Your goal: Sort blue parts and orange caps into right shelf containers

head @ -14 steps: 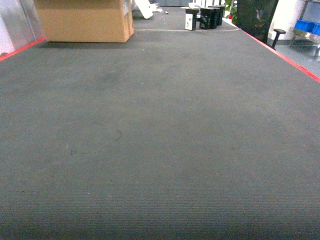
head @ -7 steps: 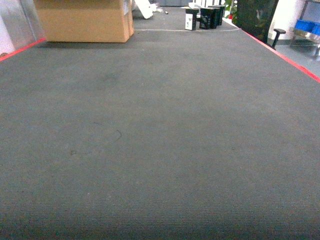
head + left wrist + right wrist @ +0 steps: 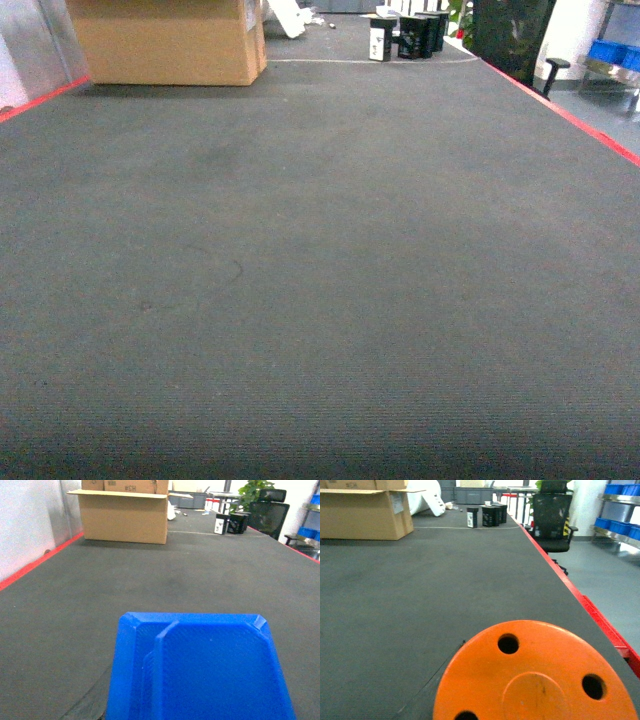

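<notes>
Carpet scene unchanged in my head view since a second ago: cardboard box [image 3: 170, 40] and black containers [image 3: 418, 35] sit near the top edge.

Left wrist view: blue part [image 3: 200, 667] fills the lower frame, close under the camera; right wrist view: orange cap [image 3: 535, 675], three holes, likewise; each gripper most likely holding its part; blue shelf containers [image 3: 610, 52] far right, beyond the red floor line [image 3: 570, 115]; office chair [image 3: 551, 515] near them.

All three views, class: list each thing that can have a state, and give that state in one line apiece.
Cardboard box: top flaps open, standing on the carpet.
Blue part: close under the left wrist camera, raised off the carpet.
Orange cap: close under the right wrist camera, three holes showing.
Office chair: unoccupied.
</notes>
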`<state>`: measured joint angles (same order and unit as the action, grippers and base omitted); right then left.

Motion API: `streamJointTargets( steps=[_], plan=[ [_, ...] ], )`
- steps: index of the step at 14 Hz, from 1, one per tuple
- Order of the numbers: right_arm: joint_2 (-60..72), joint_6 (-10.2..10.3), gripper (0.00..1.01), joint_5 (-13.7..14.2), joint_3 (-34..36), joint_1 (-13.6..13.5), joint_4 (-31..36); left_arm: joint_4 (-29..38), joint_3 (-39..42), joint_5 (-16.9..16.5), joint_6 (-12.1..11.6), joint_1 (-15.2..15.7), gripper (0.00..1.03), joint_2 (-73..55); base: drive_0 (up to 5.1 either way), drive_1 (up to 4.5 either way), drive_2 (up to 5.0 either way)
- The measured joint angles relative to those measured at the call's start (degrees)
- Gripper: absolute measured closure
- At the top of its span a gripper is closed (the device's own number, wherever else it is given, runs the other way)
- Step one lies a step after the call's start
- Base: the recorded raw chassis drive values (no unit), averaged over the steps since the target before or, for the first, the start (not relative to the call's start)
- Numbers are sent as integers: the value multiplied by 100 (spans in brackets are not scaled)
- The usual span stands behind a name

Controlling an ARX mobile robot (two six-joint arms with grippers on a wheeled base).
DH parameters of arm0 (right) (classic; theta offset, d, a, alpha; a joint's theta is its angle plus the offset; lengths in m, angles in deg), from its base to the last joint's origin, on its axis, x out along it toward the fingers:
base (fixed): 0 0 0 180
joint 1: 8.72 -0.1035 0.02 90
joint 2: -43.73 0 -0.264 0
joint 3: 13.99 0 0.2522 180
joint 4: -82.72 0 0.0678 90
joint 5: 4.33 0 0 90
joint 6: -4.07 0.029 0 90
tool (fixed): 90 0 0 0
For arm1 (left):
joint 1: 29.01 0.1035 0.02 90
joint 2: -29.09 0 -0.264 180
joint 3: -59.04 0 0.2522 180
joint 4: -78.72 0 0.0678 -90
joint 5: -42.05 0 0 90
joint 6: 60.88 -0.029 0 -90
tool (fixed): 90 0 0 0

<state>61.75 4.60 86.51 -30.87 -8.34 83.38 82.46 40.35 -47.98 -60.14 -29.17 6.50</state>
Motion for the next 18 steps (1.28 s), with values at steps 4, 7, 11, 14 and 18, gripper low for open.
streamJointTargets(
  steps=[4,7,11,14,18],
  plan=[
    [-411,-11,57,-85,195,-37,-76,-284,199,7,0,11,61,472,0,0,0],
    [-804,-13,57,-87,240,-37,-448,-470,431,2,-7,11,61,914,0,0,0],
    [-1773,-15,57,-87,236,-37,-1497,-1263,417,4,-13,11,61,1628,0,0,0],
    [-1775,-13,57,-87,236,-37,-1471,-1768,428,9,-15,11,61,2197,0,0,0],
    [-1775,-13,57,-85,236,-37,-1478,-1790,428,4,-15,11,61,2199,0,0,0]
  ],
)
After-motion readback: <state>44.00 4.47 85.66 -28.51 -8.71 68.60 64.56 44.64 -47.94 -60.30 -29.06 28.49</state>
